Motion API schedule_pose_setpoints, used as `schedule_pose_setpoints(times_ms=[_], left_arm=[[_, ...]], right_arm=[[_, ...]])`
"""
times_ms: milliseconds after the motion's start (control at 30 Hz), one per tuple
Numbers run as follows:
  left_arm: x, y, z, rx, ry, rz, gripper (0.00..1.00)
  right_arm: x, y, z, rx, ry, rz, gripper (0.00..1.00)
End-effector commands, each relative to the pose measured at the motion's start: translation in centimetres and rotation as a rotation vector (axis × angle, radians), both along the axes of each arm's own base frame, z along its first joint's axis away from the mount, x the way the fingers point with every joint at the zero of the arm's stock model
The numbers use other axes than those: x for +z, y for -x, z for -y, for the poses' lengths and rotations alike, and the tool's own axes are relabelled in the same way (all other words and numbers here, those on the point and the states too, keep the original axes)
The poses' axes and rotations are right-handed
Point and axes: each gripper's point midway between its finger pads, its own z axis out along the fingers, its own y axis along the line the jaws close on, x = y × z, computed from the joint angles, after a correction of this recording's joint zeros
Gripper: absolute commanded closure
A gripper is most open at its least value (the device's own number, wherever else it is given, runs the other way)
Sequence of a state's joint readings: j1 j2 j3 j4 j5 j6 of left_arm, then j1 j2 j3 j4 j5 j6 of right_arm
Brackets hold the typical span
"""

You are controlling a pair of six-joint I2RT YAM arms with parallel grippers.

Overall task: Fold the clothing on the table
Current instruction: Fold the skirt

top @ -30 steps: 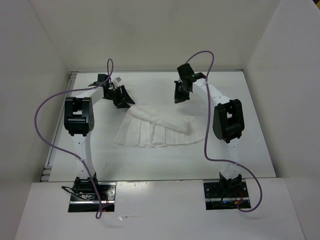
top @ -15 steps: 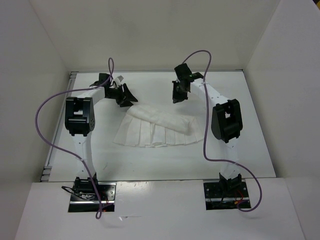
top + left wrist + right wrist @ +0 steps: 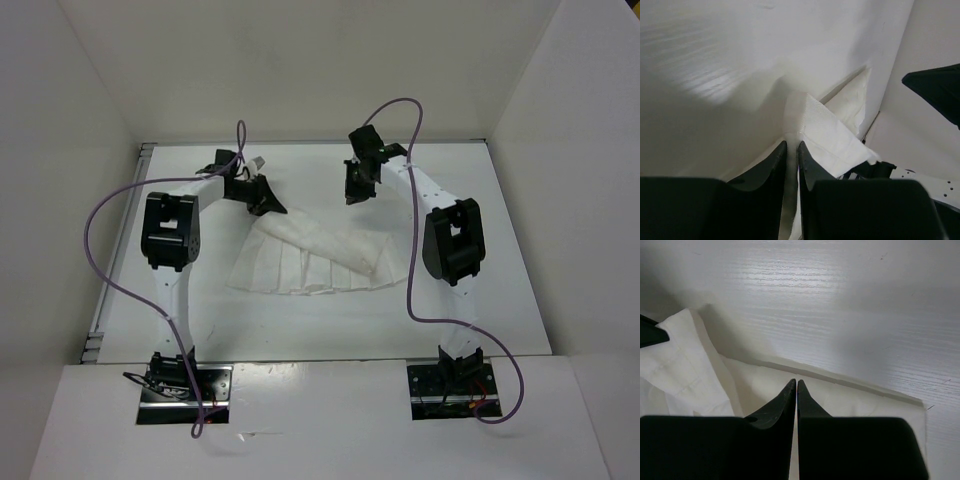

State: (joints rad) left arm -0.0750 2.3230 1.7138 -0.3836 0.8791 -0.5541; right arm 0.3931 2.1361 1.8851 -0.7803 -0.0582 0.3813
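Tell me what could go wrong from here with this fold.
1. The left gripper pinches only the far-left corner of the clothing; the thin fabric may slip out when pulled.
2. The right gripper is shut and holds nothing, so a one-sided pull may drag or skew the clothing across the table rather than fold it.
3. The layer folded over along the far edge could fall open.

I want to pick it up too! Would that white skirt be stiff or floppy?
Probably floppy: the clothing lies flat with one edge folded over itself. Likely light, since it looks thin. Its pleat creases may make it bend along those lines.
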Motion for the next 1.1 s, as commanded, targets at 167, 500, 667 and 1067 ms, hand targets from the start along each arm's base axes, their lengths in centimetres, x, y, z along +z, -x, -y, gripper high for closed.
schedule_pose_setpoints(times_ms=[167, 500, 667, 1067], left_arm=[[12.2, 2.9, 2.7, -0.111, 0.047, 0.279, 0.78], [7.5, 16.2, 0.8, -0.149, -0.123, 0.136, 0.47], [5.5, 17.6, -0.8, -0.148, -0.239, 0.094, 0.46], [6.6, 18.8, -1.8, -0.165, -0.295, 0.121, 0.46]], right_arm=[[1.4, 0.6, 0.3, 0.017, 0.017, 0.042, 0.93], [2.1, 1.6, -0.4, 0.077, -0.028, 0.043, 0.92], [3.2, 2.7, -3.7, 0.168, -0.122, 0.032, 0.92], [3.4, 5.5, 3.1, -0.041, 0.082, 0.048, 0.73]])
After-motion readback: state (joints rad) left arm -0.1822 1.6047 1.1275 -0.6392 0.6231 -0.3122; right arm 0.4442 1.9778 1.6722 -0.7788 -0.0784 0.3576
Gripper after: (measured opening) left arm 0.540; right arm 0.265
